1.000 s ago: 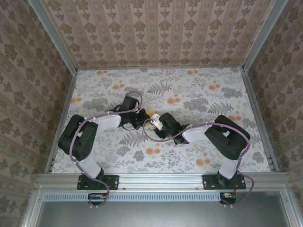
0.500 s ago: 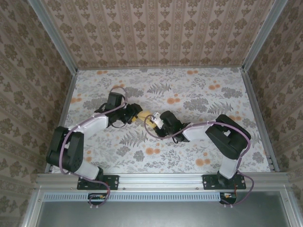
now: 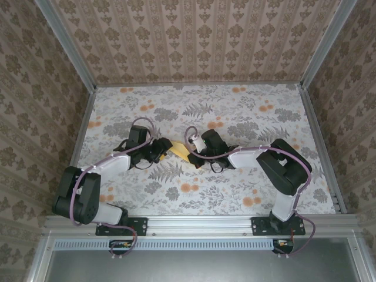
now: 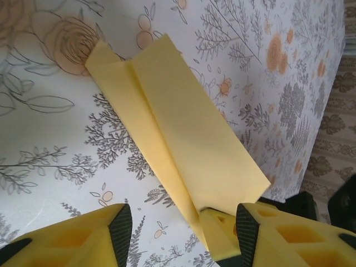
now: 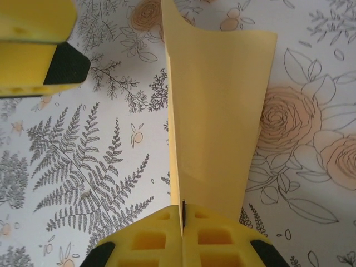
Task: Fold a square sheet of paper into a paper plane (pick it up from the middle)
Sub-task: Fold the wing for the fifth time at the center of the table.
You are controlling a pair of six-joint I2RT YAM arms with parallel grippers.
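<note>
From above, the paper plane (image 3: 178, 151) lies on the floral table (image 3: 235, 188) at mid-frame, a short yellow strip slanting from upper left to lower right. The left gripper (image 3: 163, 147) is just beside its left end and the right gripper (image 3: 192, 155) is at its right end. Both are equally close, and their bodies hide part of the paper.

In the left wrist view, your left jaws stand apart at the bottom edge, holding nothing. The plane runs diagonally from the upper left down to the lower right, with its centre crease along that line. Its near end reaches in between the two fingers. A yellow block sits against that end. I cannot tell if it is paper or the other gripper.

In the right wrist view, your right jaws are clamped together on the plane's near edge at bottom centre. The paper stands up the frame from there, its far end cut off at the top. One left finger (image 5: 61, 64) sits upper left, off the paper.
</note>
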